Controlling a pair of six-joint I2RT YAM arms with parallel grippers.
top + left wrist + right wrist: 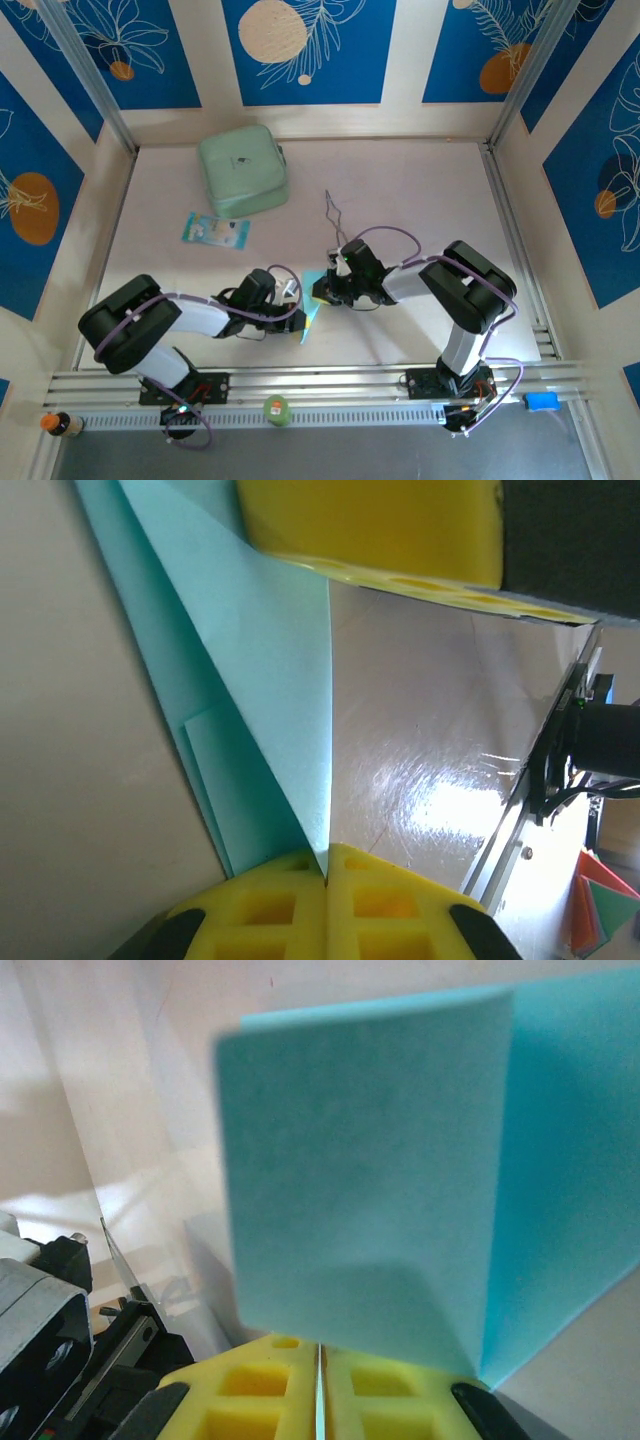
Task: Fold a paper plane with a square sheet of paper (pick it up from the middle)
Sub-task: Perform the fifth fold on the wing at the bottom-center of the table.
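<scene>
The cyan square sheet of paper (312, 318) is folded into layers and held up between both arms near the table's front middle. My left gripper (296, 302) is shut on it. In the left wrist view the yellow pads (270, 905) meet on a thin folded edge of the sheet (270, 680), which runs away as a slanted flap. My right gripper (322, 290) is shut on it too. In the right wrist view the sheet (370, 1180) stands up from the closed pads (265, 1385), one flap bent toward the camera. The right gripper's yellow fingers (380, 530) show just below the sheet in that view.
A mint-green case (243, 171) lies at the back left, with a small blue-and-white packet (215, 231) in front of it. Metal tongs (338, 215) lie behind the right gripper. On the front rail sit a green object (277, 408) and an orange-capped bottle (60, 424).
</scene>
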